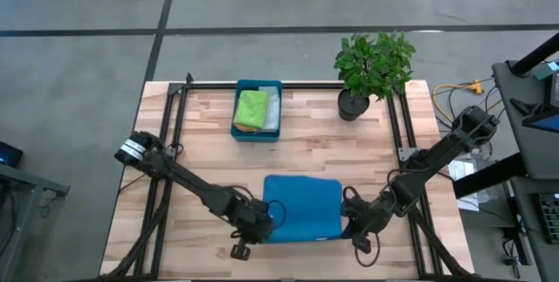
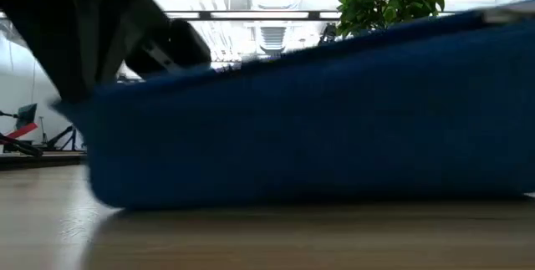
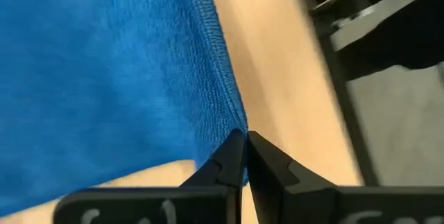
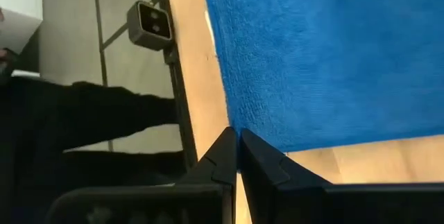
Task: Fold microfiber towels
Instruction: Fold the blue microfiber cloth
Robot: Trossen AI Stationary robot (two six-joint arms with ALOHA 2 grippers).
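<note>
On pale wood, both grippers pinch fuzzy blue towel (image 1: 301, 205) corners.

Your overhead view is evenly lit and fairly bright; the tabletop (image 1: 297, 155) shows only soft, short shadows under the arms and beside the potted plant (image 1: 374, 64), so the light comes from above. No glare reaches the wood there. At table height you look into a strong backlight: the windows behind the blue towel (image 2: 318, 119) blow out to white, and the towel itself fills the picture, dark and blurred along its upper edge. The near tabletop carries a dull reflection below the towel. In your left wrist view the background beyond the towel smears; the towel weave near the held edge stays sharp in both wrist views.
</note>
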